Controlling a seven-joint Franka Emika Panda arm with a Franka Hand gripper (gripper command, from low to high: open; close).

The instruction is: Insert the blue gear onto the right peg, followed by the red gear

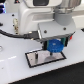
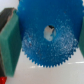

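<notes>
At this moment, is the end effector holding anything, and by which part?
Yes: the end effector holds the blue gear by its toothed rim, a teal pad pressing on each side.

Exterior view: elevated, looking obliquely down from a moderate distance at the flat grey black-edged rectangular plate (image 1: 46, 58), arm above it. Wrist view: very close, facing the flat bright-blue toothed disc (image 2: 47, 40) head-on, between green finger pads (image 2: 9, 42). Shared: that blue disc (image 1: 54, 46), just above the plate.
</notes>
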